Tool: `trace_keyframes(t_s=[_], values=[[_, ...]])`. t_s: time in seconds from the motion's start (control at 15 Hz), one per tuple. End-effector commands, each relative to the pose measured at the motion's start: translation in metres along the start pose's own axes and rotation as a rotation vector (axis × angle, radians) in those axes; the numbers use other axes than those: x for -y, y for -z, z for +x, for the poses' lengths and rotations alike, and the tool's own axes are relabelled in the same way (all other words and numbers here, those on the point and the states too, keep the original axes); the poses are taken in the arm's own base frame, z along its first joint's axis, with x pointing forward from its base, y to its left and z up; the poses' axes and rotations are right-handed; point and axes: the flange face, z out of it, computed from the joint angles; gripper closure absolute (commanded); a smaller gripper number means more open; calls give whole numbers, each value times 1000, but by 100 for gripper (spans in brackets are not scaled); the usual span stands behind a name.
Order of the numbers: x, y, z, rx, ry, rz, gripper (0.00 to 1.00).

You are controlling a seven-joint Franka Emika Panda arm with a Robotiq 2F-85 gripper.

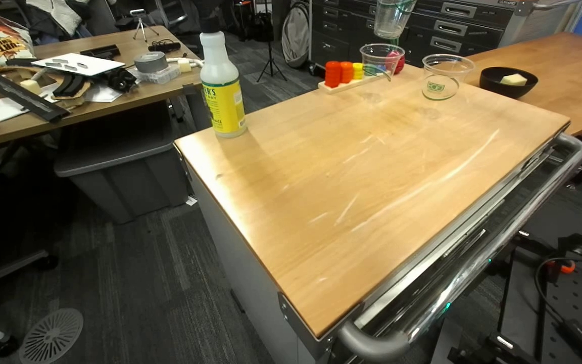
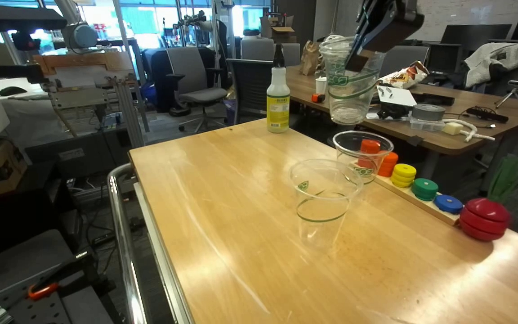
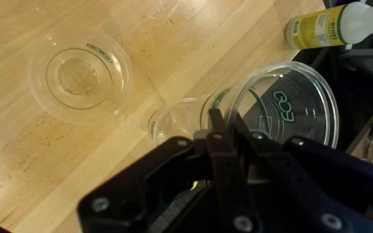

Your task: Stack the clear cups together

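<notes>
Plainly, we have more stacking to do. In an exterior view, the nearer clear cup (image 2: 324,208) stands upright and single on the wooden worktop (image 2: 241,216); beyond it the farther clear cup (image 2: 352,158) stands, also apparently single, near the ring stacker (image 2: 424,189). Higher, roughly over the latter cup, hang the held clear cups (image 2: 348,101), about upright; from their doubled rim we judge two already nested, leaving two to join. In the wrist view, our Robotiq gripper (image 3: 228,118) pinches that rim between its fingertips; from outside, we see it slanting downward.
</notes>
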Motion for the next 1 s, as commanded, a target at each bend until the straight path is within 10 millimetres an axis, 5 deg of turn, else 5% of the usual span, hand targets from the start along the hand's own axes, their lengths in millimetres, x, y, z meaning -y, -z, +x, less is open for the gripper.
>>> trace_keyframes(t_s=[0.0, 0.53, 0.93], values=[[6, 4, 20, -19, -38, -43, 98], [-8, 4, 47, 65, -61, 46, 98], [-7, -20, 54, 117, -75, -3, 98]])
